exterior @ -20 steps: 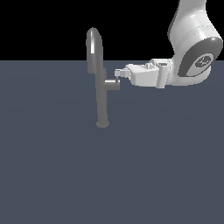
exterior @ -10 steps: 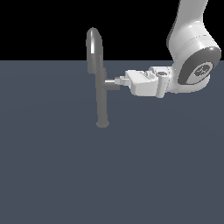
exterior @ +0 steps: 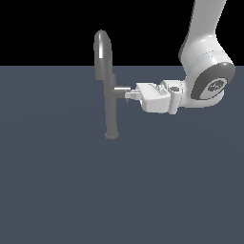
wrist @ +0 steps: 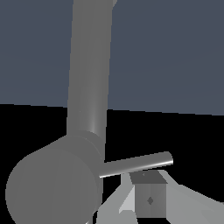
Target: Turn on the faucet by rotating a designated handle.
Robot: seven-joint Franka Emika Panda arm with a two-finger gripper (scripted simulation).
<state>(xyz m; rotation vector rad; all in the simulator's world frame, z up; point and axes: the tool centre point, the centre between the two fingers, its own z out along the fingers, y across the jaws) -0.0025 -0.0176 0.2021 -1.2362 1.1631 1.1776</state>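
Background. A flat, matte slate-grey floor (exterior: 119, 190) extends beneath and beyond the gripper (exterior: 127, 95) to a straight horizon. Above it lies a uniform black void (exterior: 47, 28). Lighting is even, without cast shadows.

The tall slim grey metallic gooseneck faucet (exterior: 110, 95) stands upright on its small round base. Its short grey cylindrical handle (exterior: 121, 89) juts sideways from the column, a thin lever pin (wrist: 135, 164) at its end.
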